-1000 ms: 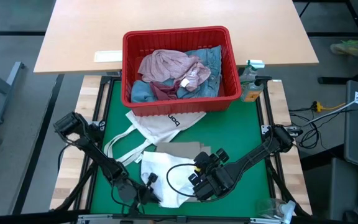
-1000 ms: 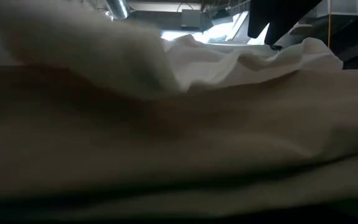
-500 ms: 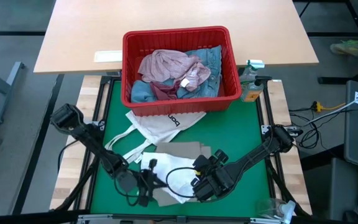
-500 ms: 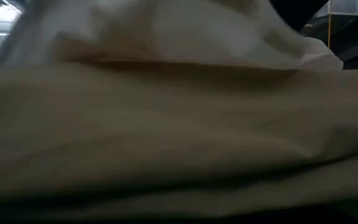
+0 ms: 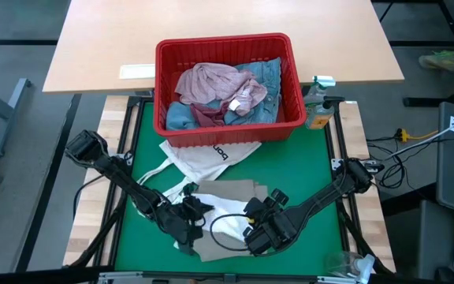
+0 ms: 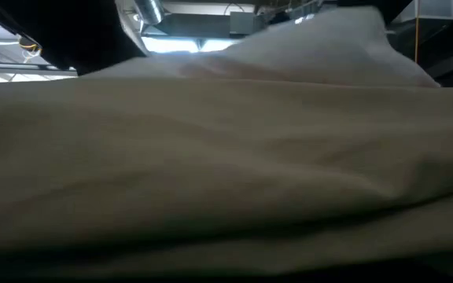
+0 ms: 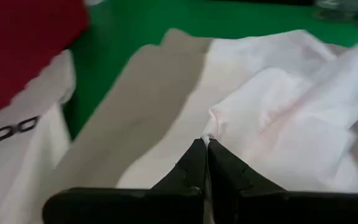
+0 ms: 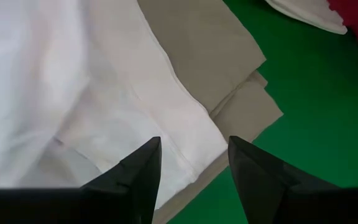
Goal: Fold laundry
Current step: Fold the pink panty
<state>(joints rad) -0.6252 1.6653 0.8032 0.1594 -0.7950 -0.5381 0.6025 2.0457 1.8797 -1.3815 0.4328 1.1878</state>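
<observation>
A white garment (image 5: 228, 229) lies crumpled on beige trousers (image 5: 231, 192) on the green mat (image 5: 306, 158). My left gripper (image 5: 191, 211) is at the garment's left part, shut on it (image 7: 205, 144). My right gripper (image 5: 251, 235) stands open above the garment's right part; in the right wrist view (image 8: 191, 180) its fingers frame the garment's hemmed edge (image 8: 166, 118) and the trousers (image 8: 210, 56). The low view is filled by beige and white cloth (image 6: 226, 173). My left gripper pinches a bunched fold of the white garment (image 7: 215, 124) between its two fingertips, slanting down from the table's left side. That fold is raised a little above the rest, which lies slack on the beige trousers.
A red basket (image 5: 227, 47) at the far end holds a pink top (image 5: 211, 83) and blue denim (image 5: 270, 79). A white tote bag with black lettering (image 5: 203, 158) lies between the basket and the trousers. A spray bottle (image 5: 318, 106) stands right of the basket.
My left gripper has gone from the near left corner toward the middle of the mat, rising a little and rolling, with the white garment's near left part in its hold. That part is folded over onto the rest, and beige cloth shows at the near edge.
</observation>
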